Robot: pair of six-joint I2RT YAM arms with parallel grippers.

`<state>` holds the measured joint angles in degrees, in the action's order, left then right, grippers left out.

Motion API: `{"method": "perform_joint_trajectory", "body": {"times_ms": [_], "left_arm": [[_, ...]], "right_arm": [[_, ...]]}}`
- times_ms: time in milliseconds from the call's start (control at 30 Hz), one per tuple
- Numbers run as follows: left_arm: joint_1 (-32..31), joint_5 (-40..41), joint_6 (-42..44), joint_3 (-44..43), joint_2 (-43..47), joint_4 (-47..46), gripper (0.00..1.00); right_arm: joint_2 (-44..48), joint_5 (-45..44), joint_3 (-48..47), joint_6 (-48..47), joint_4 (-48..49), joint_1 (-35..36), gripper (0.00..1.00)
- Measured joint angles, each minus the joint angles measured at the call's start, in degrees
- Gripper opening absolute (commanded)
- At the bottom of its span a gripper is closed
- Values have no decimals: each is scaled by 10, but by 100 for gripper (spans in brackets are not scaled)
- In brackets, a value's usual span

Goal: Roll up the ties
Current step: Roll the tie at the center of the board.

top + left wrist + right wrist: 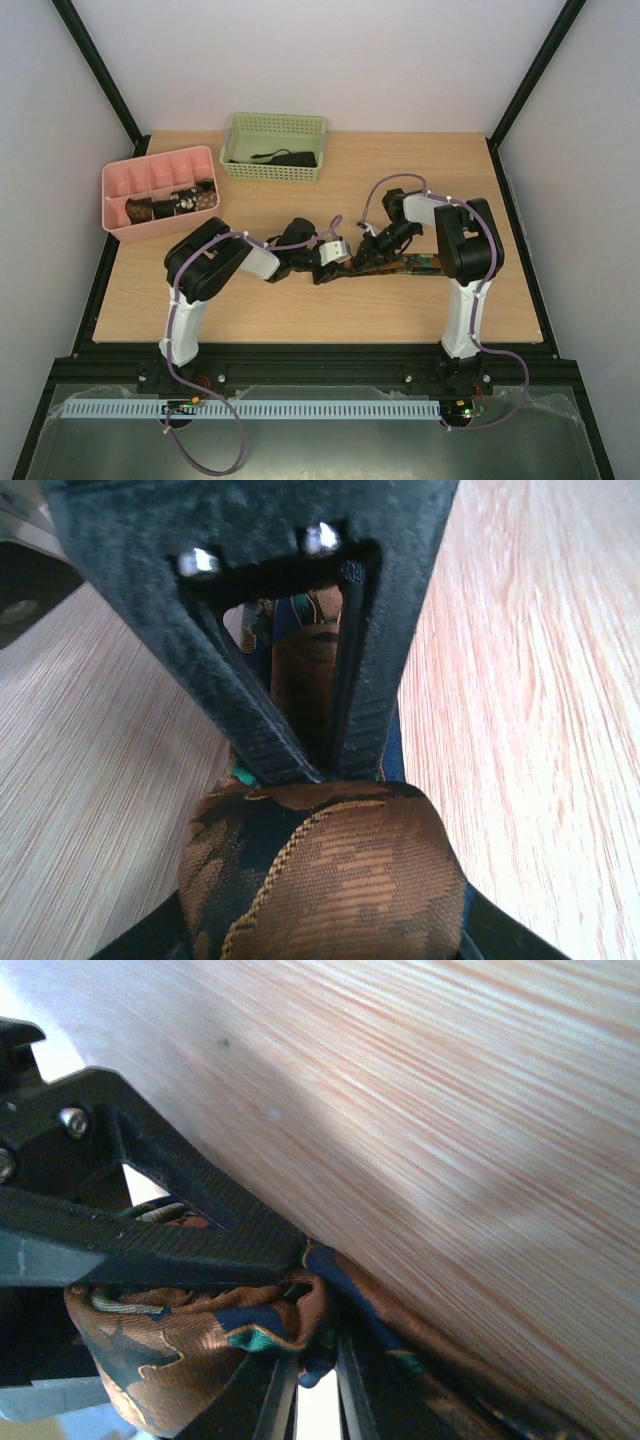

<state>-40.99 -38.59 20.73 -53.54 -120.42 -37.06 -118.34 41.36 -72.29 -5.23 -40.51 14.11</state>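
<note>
A brown tie with dark blue and green patches (412,266) lies flat across the table's middle, and its left end is wound into a roll (330,880). My left gripper (340,263) is shut on that roll. In the left wrist view the roll fills the gap of the left gripper (320,925), with dark fingers (500,935) at both lower corners. My right gripper (364,260) meets it from the right. Its fingers (250,715) taper to a closed V just behind the roll. In the right wrist view the right gripper (315,1390) pinches a fold of the tie (250,1330).
A pink divided tray (150,170) at the back left holds rolled ties (172,205). A green basket (240,140) at the back holds a dark tie (285,158). Black frame posts and white walls bound the table. The left gripper's finger (180,1245) crowds the right wrist view.
</note>
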Motion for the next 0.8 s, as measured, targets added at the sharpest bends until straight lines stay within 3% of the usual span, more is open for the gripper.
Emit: {"method": "perform_joint_trajectory", "body": {"times_ms": [167, 300, 367, 633, 700, 800], "left_arm": [[1, 37, 71, 27, 48, 49, 33], [1, 52, 112, 27, 58, 88, 34], [1, 54, 123, 26, 60, 99, 34], [1, 55, 141, 9, 61, 135, 36], [1, 55, 141, 8, 61, 138, 37], [1, 56, 141, 6, 61, 143, 38]], "right_arm": [[3, 14, -17, -23, -11, 5, 50], [17, 20, -21, -46, -31, -7, 65], [28, 33, -21, -51, -43, -10, 67], [50, 77, -19, -22, -36, 12, 48], [45, 74, -18, -12, -25, 20, 41], [29, 59, -18, -6, -10, 28, 23]]}}
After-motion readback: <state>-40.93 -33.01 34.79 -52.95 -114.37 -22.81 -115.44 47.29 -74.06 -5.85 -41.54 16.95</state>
